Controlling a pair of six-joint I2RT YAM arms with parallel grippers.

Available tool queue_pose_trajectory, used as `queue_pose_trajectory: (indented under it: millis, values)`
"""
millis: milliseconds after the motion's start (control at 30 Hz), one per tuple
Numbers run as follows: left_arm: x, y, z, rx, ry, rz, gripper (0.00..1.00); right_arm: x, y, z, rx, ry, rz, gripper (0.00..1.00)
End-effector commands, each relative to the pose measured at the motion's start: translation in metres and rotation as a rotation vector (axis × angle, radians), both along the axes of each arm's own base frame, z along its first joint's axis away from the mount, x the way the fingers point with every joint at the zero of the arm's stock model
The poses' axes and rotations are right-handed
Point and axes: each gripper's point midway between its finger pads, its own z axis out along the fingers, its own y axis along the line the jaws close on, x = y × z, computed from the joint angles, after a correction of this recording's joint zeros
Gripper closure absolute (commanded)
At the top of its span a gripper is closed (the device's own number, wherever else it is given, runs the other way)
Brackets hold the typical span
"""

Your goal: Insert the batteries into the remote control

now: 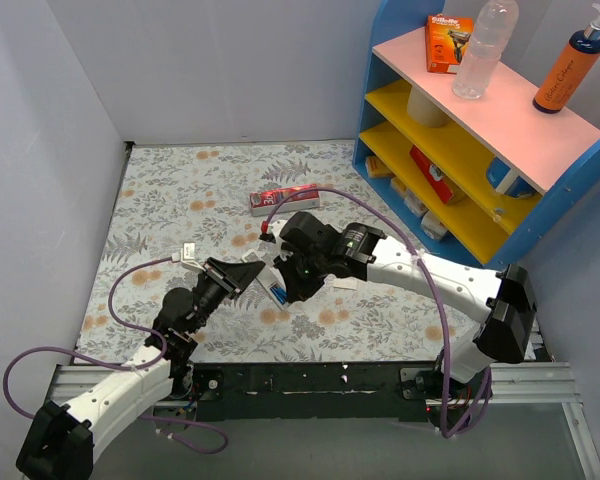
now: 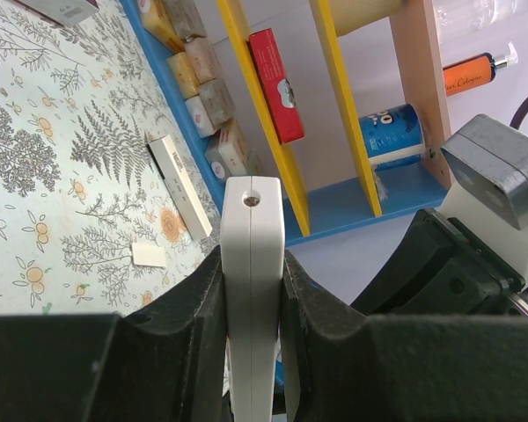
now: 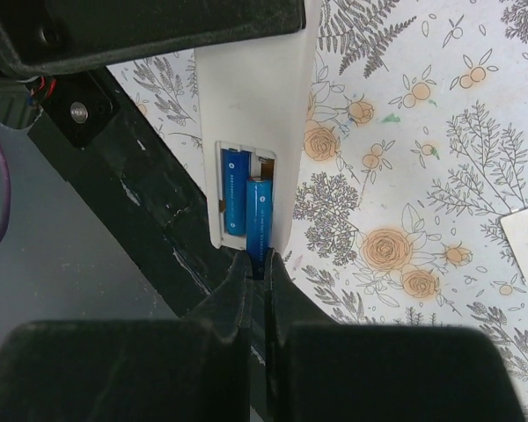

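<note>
At centre-left of the overhead view my left gripper [image 2: 253, 303] is clamped tight on the remote control [image 2: 253, 220], fingers on its two broad faces, holding it up off the floral table [image 1: 160, 200]. That arm's whole job, as I judge it, is to hold dead steady so the target does not wander.

Moving right, the right wrist view puts the open battery bay [image 3: 265, 163] at mid-frame. Its left slot has a blue battery [image 3: 233, 189] lying flat. In the right slot the second blue battery [image 3: 260, 211] has its upper end in, while its lower end overhangs the bay's lower lip. That end is pinched between the tips of my right gripper [image 3: 257, 272], closed down on it.

To seat it well, I would push along its axis toward the top of the frame. Then I would tip the lower end down and let go only once it lies level with its neighbour. A sideways nudge could pop it out.
</note>
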Motion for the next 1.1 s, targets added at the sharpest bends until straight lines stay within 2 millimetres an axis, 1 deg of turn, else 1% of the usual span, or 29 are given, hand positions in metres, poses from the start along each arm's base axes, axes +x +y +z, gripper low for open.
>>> queue_pose_trajectory:
  millis: [0,167,267,333,367,533,567,667,933,1033,1067]
  values:
    - [-0.006,-0.002,0.003,-0.037,-0.012,-0.028,1.0,0.0,0.002,0.005,-0.034,0.017,-0.018,0.99]
    - [-0.005,-0.001,0.002,-0.041,-0.008,-0.021,1.0,0.005,0.002,0.004,-0.066,0.011,-0.055,0.99]
    - [-0.004,-0.002,0.0,-0.038,-0.002,-0.018,1.0,0.007,-0.001,0.001,-0.116,0.009,-0.073,0.99]
    - [-0.002,-0.001,0.0,-0.036,-0.002,-0.01,1.0,0.005,-0.005,-0.002,-0.151,0.018,-0.081,0.99]
    - [-0.002,-0.001,0.0,-0.032,-0.003,-0.006,1.0,0.008,-0.005,-0.005,-0.171,0.0,-0.093,0.99]
    - [0.004,0.001,0.001,-0.021,0.003,0.019,1.0,0.007,-0.006,-0.005,-0.218,-0.009,-0.111,0.99]
    - [0.004,0.001,0.0,-0.021,0.007,0.02,1.0,0.006,-0.009,-0.01,-0.249,-0.008,-0.111,0.99]
    - [0.005,0.001,0.002,-0.028,0.005,0.025,1.0,0.006,-0.009,-0.014,-0.279,-0.01,-0.115,0.99]
    - [0.001,-0.001,0.009,-0.057,-0.007,-0.001,1.0,0.01,0.009,-0.012,-0.23,-0.024,-0.111,0.99]
    - [-0.002,-0.002,0.01,-0.059,-0.013,-0.015,1.0,0.014,0.012,-0.01,-0.217,-0.04,-0.117,0.99]
    - [-0.002,-0.003,0.013,-0.064,-0.025,-0.02,1.0,0.015,0.013,-0.01,-0.215,-0.045,-0.117,0.99]
